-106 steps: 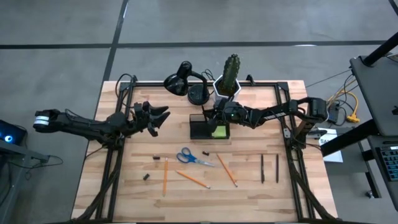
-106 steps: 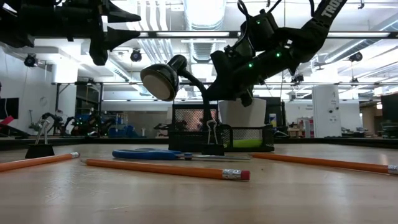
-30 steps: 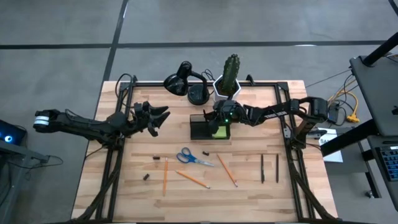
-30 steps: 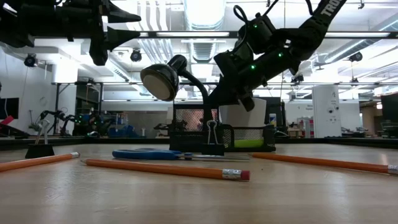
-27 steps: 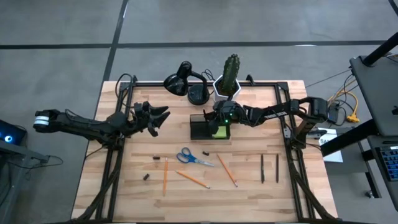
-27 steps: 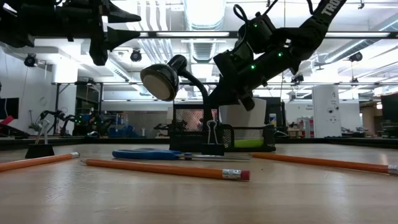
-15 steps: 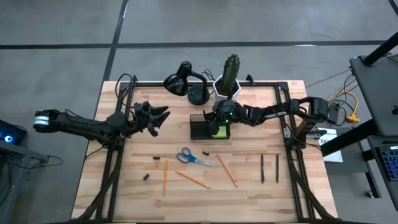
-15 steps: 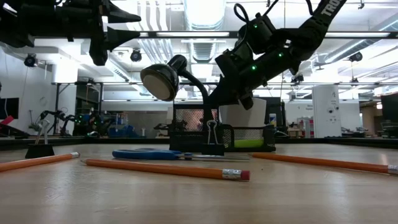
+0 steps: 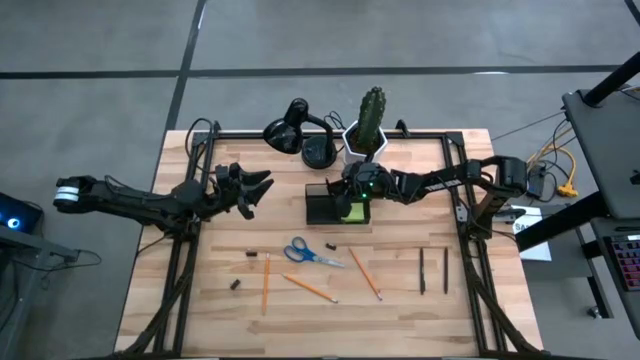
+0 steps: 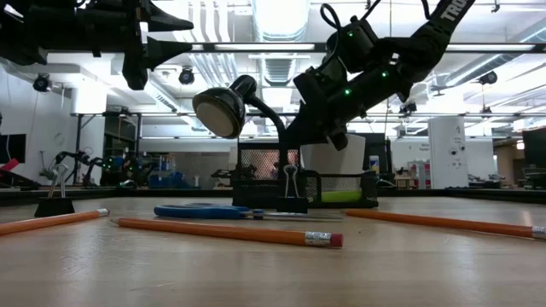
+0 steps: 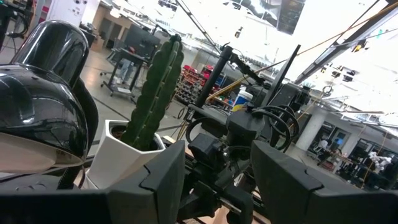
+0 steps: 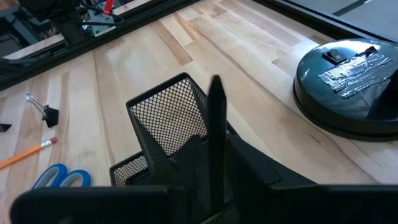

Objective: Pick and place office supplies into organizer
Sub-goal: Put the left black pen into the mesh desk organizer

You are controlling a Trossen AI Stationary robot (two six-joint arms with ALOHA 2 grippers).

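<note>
The black mesh organizer stands mid-table with a lime-green sticky-note pad in its low compartment. My right gripper hovers over it, slanting down, opening around a thin dark pen. My left gripper hangs open above the table's left side, touching nothing. On the wood lie blue-handled scissors, three orange pencils, two dark pens and small dark binder clips. My right gripper is letting go of the pen between its two fingers, and the pen lies along them. Its free end sticks out past the fingertips over the organizer's tall mesh compartment. Whether that end touches the mesh, I cannot tell.
A black desk lamp with a round base and a cactus in a white pot stand just behind the organizer. A black frame runs along the table's edges. Bare wood lies near the front edge.
</note>
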